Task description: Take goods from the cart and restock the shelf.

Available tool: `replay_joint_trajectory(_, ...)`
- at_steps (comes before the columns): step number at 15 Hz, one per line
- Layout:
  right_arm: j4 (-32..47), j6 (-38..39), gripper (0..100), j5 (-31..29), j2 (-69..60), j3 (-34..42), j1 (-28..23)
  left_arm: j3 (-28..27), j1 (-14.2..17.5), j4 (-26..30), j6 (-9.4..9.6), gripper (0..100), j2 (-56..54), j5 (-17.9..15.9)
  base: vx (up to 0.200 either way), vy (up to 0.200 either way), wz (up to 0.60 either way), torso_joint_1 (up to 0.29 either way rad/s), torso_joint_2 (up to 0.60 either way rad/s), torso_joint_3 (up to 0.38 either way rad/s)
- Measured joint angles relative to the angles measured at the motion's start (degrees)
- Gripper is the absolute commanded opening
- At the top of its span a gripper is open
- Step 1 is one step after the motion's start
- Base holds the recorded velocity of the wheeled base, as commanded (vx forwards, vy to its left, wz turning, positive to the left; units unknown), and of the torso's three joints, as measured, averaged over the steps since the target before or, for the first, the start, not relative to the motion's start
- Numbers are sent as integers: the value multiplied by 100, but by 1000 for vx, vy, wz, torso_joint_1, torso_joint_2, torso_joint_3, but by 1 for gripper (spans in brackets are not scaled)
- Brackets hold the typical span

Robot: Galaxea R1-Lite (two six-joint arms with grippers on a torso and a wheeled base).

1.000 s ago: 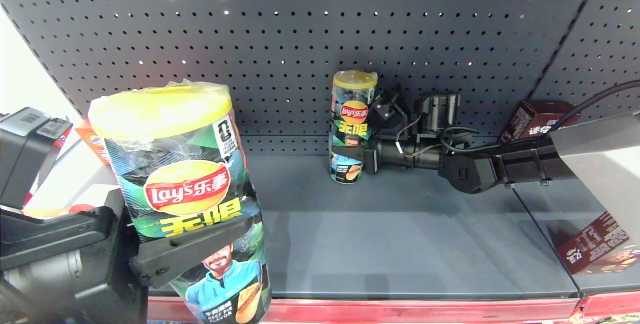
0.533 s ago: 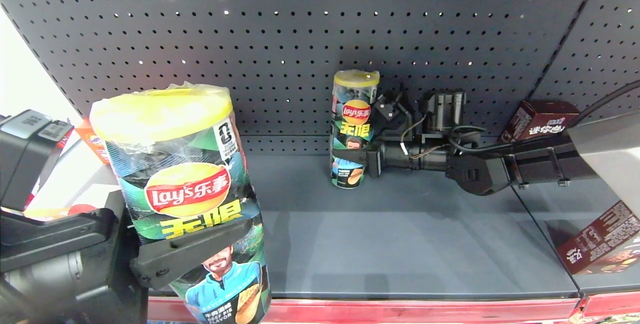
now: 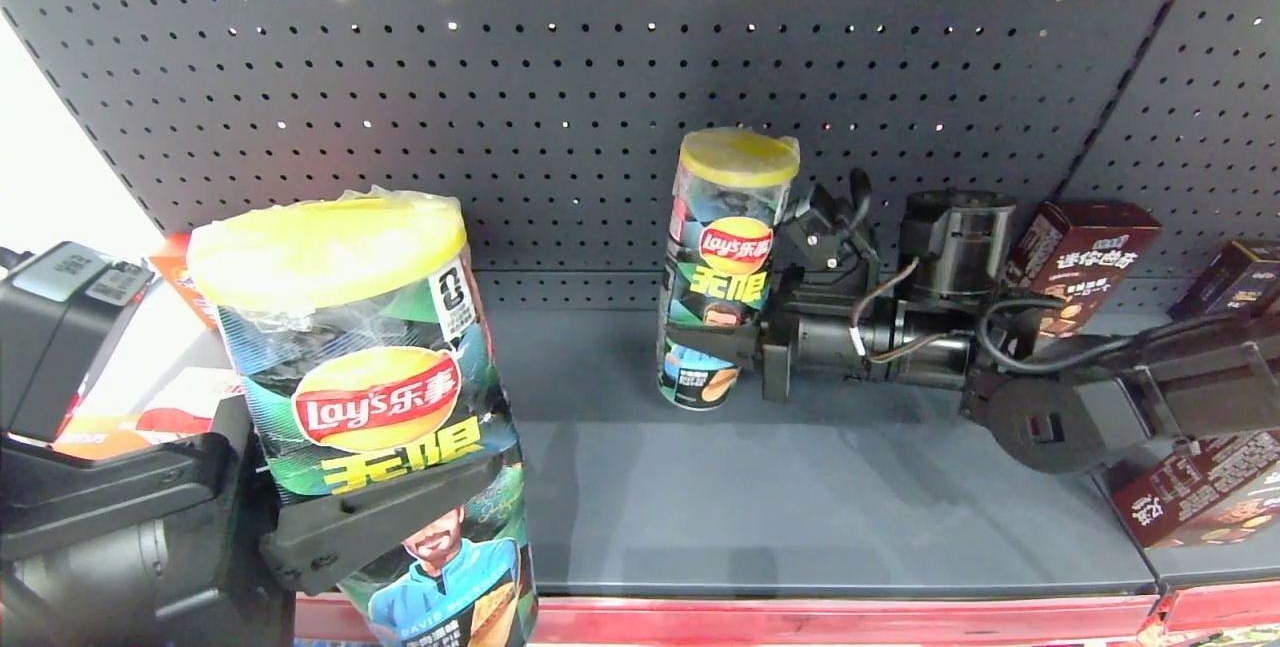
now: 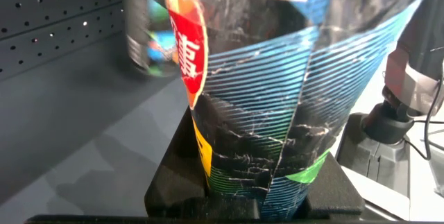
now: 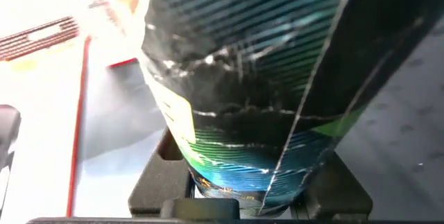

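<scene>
Two chips cans with yellow lids are in hand. My left gripper (image 3: 390,502) is shut on the near chips can (image 3: 360,397), held upright at the shelf's front left; the left wrist view has this can (image 4: 277,99) standing between the left gripper's (image 4: 253,196) jaws. My right gripper (image 3: 705,342) is shut on the other chips can (image 3: 725,267), upright over the middle of the grey shelf board (image 3: 800,487), near the back. This can (image 5: 263,78) sits in the right gripper (image 5: 250,196) in the right wrist view. Whether its base touches the shelf is unclear.
Brown snack boxes (image 3: 1080,252) (image 3: 1195,487) stand and lie at the shelf's right end. An orange box (image 3: 175,267) is at the far left behind the held can. A perforated back panel (image 3: 560,77) closes the rear; a red rail (image 3: 800,617) edges the front.
My right arm has drawn back toward the front and right with its can, which now looks larger and nearer. The left can has sunk slightly.
</scene>
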Motion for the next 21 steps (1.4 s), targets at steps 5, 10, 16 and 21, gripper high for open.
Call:
replay_joint_trajectory(5,-890,-266,0,-5,-297,1403,208,-9,2,-6,-52,0,0,7,0,0,0,0,0,0)
replay_joint_trajectory(10,-884,-496,0,-5,-586,1927,244,-16,4,-15,-115,0,0,16,0,0,0,0,0,0)
replay_joint_trajectory(16,-936,-540,0,-22,-692,2322,319,-9,0,-9,-115,0,0,16,0,0,0,0,0,0)
replay_joint_trajectory(21,-947,-536,0,-22,-610,2343,313,-9,4,-9,-112,0,0,16,0,0,0,0,0,0)
